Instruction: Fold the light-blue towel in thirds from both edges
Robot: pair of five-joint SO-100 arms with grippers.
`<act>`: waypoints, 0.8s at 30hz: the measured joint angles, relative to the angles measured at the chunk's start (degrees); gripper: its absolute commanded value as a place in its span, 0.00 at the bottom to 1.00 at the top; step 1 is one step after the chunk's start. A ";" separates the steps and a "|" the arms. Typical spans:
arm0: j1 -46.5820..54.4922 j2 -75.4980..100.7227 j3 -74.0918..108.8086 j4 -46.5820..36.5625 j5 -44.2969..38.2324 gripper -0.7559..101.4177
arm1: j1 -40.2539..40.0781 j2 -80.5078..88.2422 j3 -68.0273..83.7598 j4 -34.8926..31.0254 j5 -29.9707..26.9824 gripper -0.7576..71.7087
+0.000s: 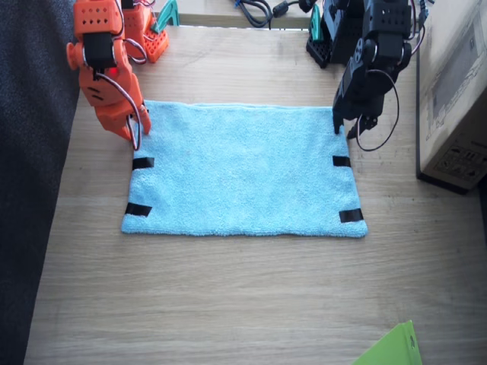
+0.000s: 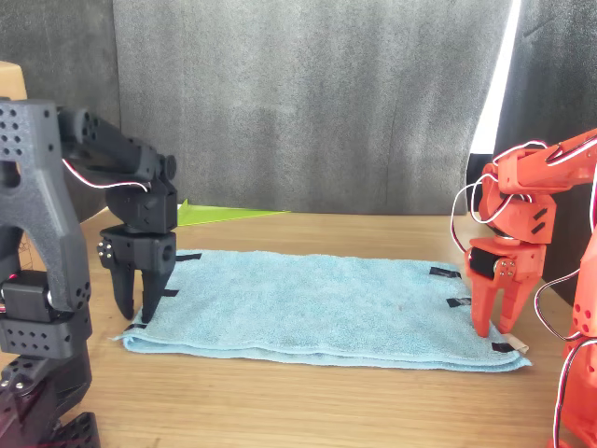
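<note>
Light-blue towel (image 1: 243, 171) flat on table, left hand (image 2: 133, 301) parted, right hand (image 2: 495, 322) parted, both at corners

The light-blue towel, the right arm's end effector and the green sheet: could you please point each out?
light-blue towel (image 1: 243, 171), fixed view, middle of the cloth.
right end effector (image 2: 496, 322), front view, between the orange fingertips.
green sheet (image 1: 392, 350), fixed view, its visible corner.

Robotics lab or hobby test bench, not a home setup. Cues: wooden table (image 1: 228, 304) with two small 3D-printed arms on it, the orange right arm (image 1: 103, 68) and the black left arm (image 1: 373, 68), exposed servo wires. Loose cables (image 1: 255, 9) at the far edge, cardboard box (image 1: 456, 99) alongside, dark curtain (image 2: 308, 103) hung as a backdrop.
</note>
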 measured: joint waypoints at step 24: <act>0.35 1.41 1.49 -0.79 0.79 0.01 | 4.92 1.41 0.97 -0.26 0.70 0.01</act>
